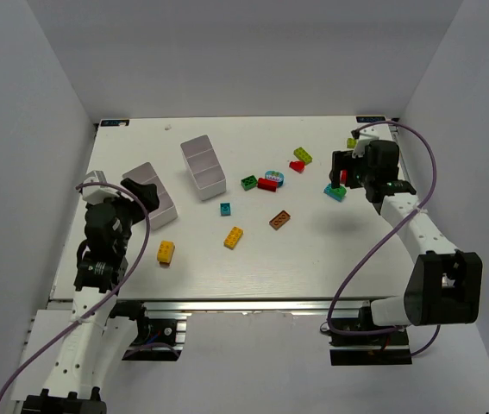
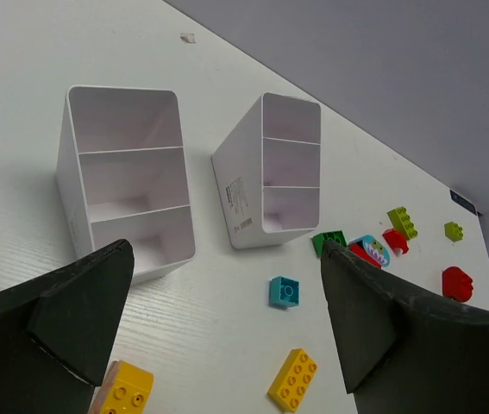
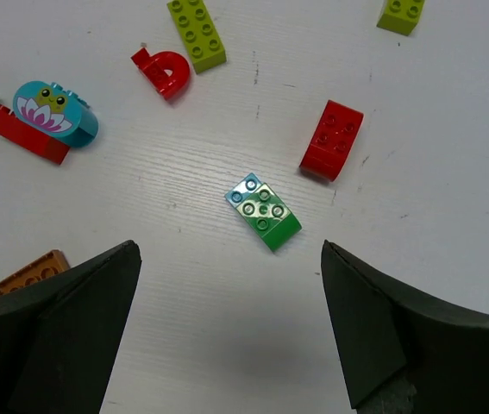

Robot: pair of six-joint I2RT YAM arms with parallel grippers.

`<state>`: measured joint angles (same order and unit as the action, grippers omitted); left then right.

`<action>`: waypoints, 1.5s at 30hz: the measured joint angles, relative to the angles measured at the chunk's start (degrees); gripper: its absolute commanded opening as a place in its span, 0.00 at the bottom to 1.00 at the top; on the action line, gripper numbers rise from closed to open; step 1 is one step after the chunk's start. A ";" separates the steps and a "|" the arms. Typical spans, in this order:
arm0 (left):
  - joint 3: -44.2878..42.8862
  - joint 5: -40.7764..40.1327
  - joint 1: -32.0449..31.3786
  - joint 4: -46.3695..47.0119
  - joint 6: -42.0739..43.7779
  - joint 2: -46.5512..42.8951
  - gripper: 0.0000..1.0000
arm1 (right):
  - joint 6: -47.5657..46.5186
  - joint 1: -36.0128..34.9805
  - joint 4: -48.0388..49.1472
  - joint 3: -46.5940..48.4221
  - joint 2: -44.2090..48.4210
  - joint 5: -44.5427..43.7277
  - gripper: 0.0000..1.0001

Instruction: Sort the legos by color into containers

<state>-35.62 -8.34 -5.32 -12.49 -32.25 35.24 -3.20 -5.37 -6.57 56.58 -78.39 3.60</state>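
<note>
1. Legos point(image 1: 234, 237): all lie loose on the surface point(image 1: 330, 259), left to right. None is in a bin.
2. Containers point(image 1: 212, 184): two white bins, left side. The compartments seen look empty.
3. Left gripper point(image 2: 227, 250): jaws apart, empty, near the bins.
4. Right gripper point(image 3: 228, 259): jaws apart, empty, above a green-teal brick point(image 3: 263, 211).
5. Judgement: sorting not yet begun.

The near strip of the table point(image 1: 296, 259) is bare and gives wide room to pass. The left bin point(image 2: 123, 121) and the right bin point(image 2: 231, 190) leave only a narrow gap between them. The green-and-teal brick point(image 3: 264, 210) has free table all around (the red brick point(image 3: 332, 140) lies nearest, apart). The round piece point(image 3: 54, 112) touches a red bar point(image 3: 24, 135), so room there is tight.
</note>
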 measured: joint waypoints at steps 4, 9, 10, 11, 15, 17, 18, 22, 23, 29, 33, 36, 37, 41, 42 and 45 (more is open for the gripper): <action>-0.17 0.00 0.00 -0.61 0.35 -0.09 0.98 | -2.43 0.00 -0.37 0.24 0.04 3.19 0.90; -0.83 0.00 0.00 -1.31 0.50 -0.09 0.93 | -13.22 -0.07 -0.59 -0.15 1.14 14.47 0.89; -0.87 0.00 0.00 -1.38 0.46 -0.09 0.89 | -15.63 -0.22 -0.81 -0.33 1.64 16.83 0.89; -0.87 0.00 0.00 -1.51 0.44 -0.09 0.84 | -17.40 -0.42 -1.01 -0.35 1.99 18.84 0.89; -0.87 0.22 0.00 -2.58 -0.61 0.17 0.04 | -25.20 -0.90 -3.56 -0.33 2.38 28.33 0.85; -0.90 0.33 0.00 -3.34 -1.07 0.76 0.00 | -28.44 -1.09 -5.64 -0.35 2.36 34.29 0.69; -0.90 0.42 0.00 -3.89 -1.42 1.25 0.00 | -29.24 -1.25 -6.10 -0.37 2.36 36.79 0.54; -1.90 1.97 -0.02 -8.46 -3.37 6.23 0.66 | -29.88 -4.02 -6.10 -0.74 2.34 42.10 0.68; -2.21 2.38 -0.02 -9.75 -3.87 8.22 0.80 | -29.66 -5.20 -5.99 -0.90 2.25 42.29 0.84; -5.07 2.03 -1.03 -20.68 -5.70 18.16 0.93 | -26.77 -10.49 -5.73 -1.01 0.33 40.41 0.89; -10.64 -0.44 -4.70 -26.40 -5.25 25.33 0.90 | -24.63 -10.51 -5.70 -1.01 -0.94 38.64 0.89; -12.85 -2.23 -9.77 -27.93 -4.74 30.77 0.84 | -23.87 -10.51 -5.68 -1.03 -1.55 37.70 0.89; -13.07 -2.62 -11.28 -28.50 -4.55 32.50 0.84 | -23.71 -10.51 -5.68 -1.03 -1.62 37.44 0.90; -14.78 -4.63 -14.75 -32.81 -3.45 38.38 0.84 | -23.28 -10.51 -5.40 -1.22 -1.64 37.09 0.89; -15.37 -5.11 -15.19 -33.90 -3.13 39.47 0.85 | -23.12 -10.51 -5.33 -1.29 -1.64 37.05 0.89; -16.41 -6.73 -15.82 -36.17 -2.43 40.37 0.86 | -22.82 -10.51 -4.79 -1.95 -1.60 36.96 0.89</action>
<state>-52.03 -15.07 -21.15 -48.66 -34.68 75.61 -26.02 -15.88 -11.35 54.63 -79.99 40.56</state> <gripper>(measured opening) 0.856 0.895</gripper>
